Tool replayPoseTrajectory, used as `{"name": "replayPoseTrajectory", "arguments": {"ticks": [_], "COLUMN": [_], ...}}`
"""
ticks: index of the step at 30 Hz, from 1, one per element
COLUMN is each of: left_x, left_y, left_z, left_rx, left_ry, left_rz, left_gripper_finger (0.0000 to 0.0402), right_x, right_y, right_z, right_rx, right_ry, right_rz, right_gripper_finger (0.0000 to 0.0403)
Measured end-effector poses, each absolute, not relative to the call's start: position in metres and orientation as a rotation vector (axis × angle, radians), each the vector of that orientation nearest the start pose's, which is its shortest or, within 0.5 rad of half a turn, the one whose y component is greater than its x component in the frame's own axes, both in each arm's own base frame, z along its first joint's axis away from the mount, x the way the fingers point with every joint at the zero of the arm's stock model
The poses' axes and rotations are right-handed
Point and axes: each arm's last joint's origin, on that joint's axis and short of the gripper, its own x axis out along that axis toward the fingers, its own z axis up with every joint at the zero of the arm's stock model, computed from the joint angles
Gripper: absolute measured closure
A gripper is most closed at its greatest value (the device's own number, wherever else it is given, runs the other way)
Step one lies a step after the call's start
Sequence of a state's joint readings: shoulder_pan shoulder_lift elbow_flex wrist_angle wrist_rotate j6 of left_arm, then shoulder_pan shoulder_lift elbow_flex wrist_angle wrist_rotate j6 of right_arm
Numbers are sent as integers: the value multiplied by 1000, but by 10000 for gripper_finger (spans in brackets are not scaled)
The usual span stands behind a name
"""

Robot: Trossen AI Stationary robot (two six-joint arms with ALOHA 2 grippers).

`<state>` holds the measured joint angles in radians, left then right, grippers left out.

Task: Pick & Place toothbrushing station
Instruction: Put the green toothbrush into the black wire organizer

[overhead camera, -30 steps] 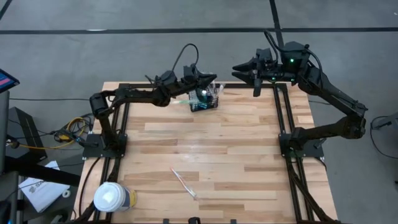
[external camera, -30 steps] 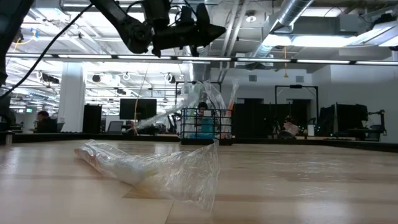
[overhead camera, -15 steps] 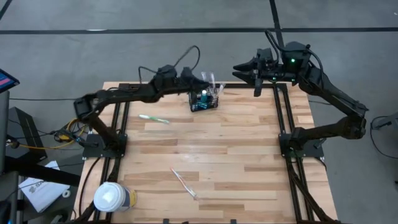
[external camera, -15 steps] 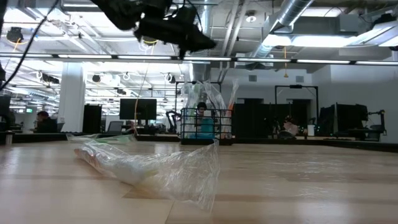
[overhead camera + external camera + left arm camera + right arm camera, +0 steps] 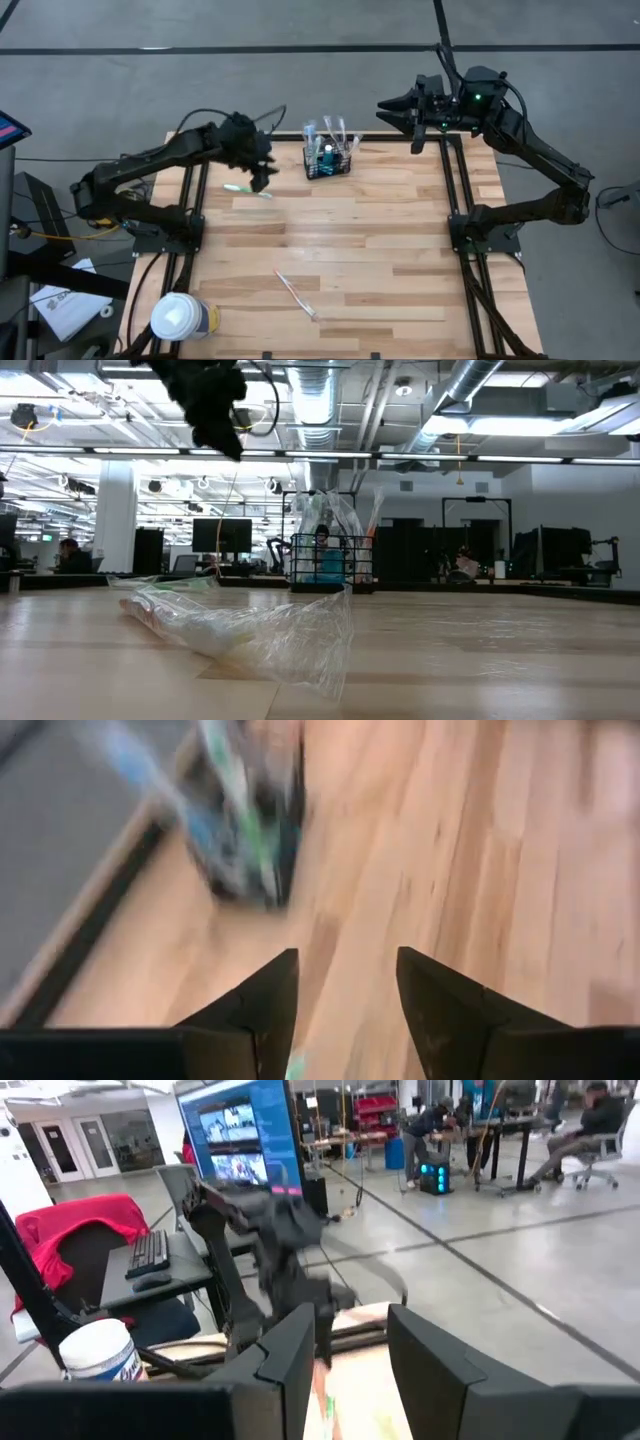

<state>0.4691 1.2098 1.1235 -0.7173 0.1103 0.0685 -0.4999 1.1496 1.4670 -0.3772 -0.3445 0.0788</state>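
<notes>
A small black wire-mesh basket (image 5: 329,163) stands upright at the bench's far edge, holding upright toothbrushes and a teal tube; a green-white toothbrush (image 5: 247,190) lies flat nearby

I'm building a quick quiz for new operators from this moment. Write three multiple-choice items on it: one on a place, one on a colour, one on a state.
1. Where does the wire basket stand on the table?
A. at the far edge, between the arms
B. in the near corner by the cup
C. at the table's middle

2. What colour is the lid of the cup?
A. red
B. white
C. black

3. How is the left gripper?
A. shut on a tube
B. shut on the basket
C. open and empty

Answers:
1 A: the high view shows the basket at the table's far edge, between the two arms.
2 B: the lid seen from above is white.
3 C: the left wrist view shows its fingers apart with nothing between them; a toothbrush lies on the wood just below it.
</notes>
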Motion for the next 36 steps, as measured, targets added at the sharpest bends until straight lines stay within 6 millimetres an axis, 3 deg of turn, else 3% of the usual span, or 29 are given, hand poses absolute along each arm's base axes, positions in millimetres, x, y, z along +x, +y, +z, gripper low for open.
{"name": "replayPoseTrajectory", "arguments": {"ticks": [6,14,22,36], "left_x": [216,206,209,222], "left_y": [102,97,102,124], "left_z": [275,211,188,148], "left_rx": [-123,-111,51,17], "left_ry": [920,1156,1238,1278], "left_rz": [256,183,152,106], "left_gripper_finger": [233,195,183,205], "right_x": [199,199,199,199], "right_y": [-97,-97,-97,-97], "right_z": [478,479,479,479], "right_rx": [98,119,120,128], "right_ry": [-11,-19,-17,-18], "right_rz": [-132,-130,-130,-130], "right_gripper_finger": [284,284,284,284]}}
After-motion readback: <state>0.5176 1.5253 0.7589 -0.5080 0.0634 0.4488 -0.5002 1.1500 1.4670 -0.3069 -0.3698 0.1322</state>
